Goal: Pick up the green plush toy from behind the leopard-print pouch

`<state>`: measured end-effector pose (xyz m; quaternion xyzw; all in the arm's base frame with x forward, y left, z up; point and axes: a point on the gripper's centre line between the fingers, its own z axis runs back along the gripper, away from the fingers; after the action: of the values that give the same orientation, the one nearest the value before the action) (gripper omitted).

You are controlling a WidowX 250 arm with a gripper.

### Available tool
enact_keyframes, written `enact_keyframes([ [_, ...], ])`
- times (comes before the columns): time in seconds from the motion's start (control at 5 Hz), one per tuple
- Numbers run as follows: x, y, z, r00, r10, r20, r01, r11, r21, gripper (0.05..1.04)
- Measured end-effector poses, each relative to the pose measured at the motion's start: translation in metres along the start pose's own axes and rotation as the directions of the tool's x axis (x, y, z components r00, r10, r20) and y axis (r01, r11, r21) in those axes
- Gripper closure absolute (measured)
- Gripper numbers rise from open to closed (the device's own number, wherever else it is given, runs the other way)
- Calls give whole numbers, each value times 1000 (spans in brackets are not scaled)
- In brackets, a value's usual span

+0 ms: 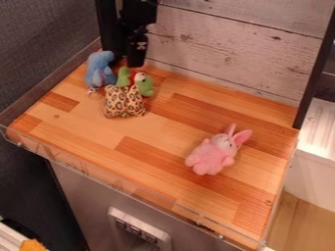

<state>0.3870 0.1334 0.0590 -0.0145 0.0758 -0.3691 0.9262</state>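
The black gripper (136,53) hangs at the back left of the wooden surface, just behind a group of soft toys. Closest to it is a green toy with a bit of red and white (144,87), with another green part to its left. A blue plush toy (100,71) stands to the left, by the corner. In front of the green toy lies a leopard-print pouch or cloth toy (124,102). Apart from these, a pink plush rabbit (212,154) lies on the right side, its ears toward the back right.
The wooden tabletop (85,122) has a clear raised edge (118,182) along its front. A whitewashed plank wall (229,49) stands behind, with a black post (315,73) at the right. A white ledge (319,166) is beyond the right edge.
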Motion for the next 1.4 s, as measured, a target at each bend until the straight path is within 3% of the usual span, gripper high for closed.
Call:
enact_keyframes([
  [0.2,-12,14,-4,983,-183,1,183,983,18,84],
  [0.4,-15,19,-5,958,-286,4,286,958,34,84],
  [0.6,-25,24,-3,970,-244,4,244,969,29,89],
  [0.8,-27,25,-3,994,-107,9,107,994,26,87],
  [1.2,-26,25,-13,991,134,27,-135,990,26,85],
  [1.4,-25,26,-19,991,135,23,-135,991,20,85],
])
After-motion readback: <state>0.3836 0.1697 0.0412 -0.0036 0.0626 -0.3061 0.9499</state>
